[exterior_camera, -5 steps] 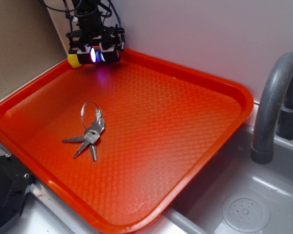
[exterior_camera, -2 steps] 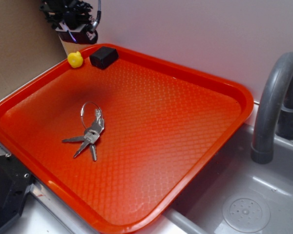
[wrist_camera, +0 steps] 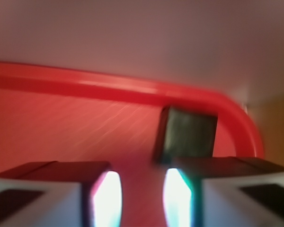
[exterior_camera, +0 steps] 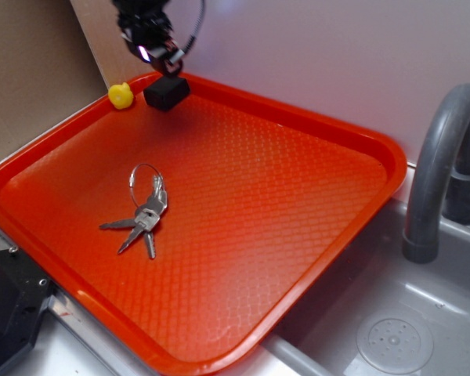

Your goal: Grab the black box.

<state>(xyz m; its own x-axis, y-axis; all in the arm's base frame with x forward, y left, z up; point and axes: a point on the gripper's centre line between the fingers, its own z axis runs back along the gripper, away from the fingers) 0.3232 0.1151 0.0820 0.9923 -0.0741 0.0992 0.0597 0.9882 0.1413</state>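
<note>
The black box (exterior_camera: 166, 92) is a small matte block lying in the far left corner of the orange tray (exterior_camera: 298, 196), next to the yellow duck (exterior_camera: 121, 95). My gripper (exterior_camera: 161, 59) hangs just above and behind the box, apart from it. In the blurred wrist view the box (wrist_camera: 187, 135) lies ahead of the right finger (wrist_camera: 217, 189), near the tray's rounded rim (wrist_camera: 109, 87). The gripper (wrist_camera: 137, 189) is open, with only bare tray between its fingers.
A ring of keys (exterior_camera: 145, 207) lies in the left middle of the tray. A grey faucet (exterior_camera: 439, 164) and sink (exterior_camera: 392, 337) are at the right. A large black device (exterior_camera: 4, 313) sits at the bottom left. The wall stands close behind the tray.
A second ago the gripper sat low over the box and hid it. It then rose up and left, uncovering the box, and has now moved right to above the box.
</note>
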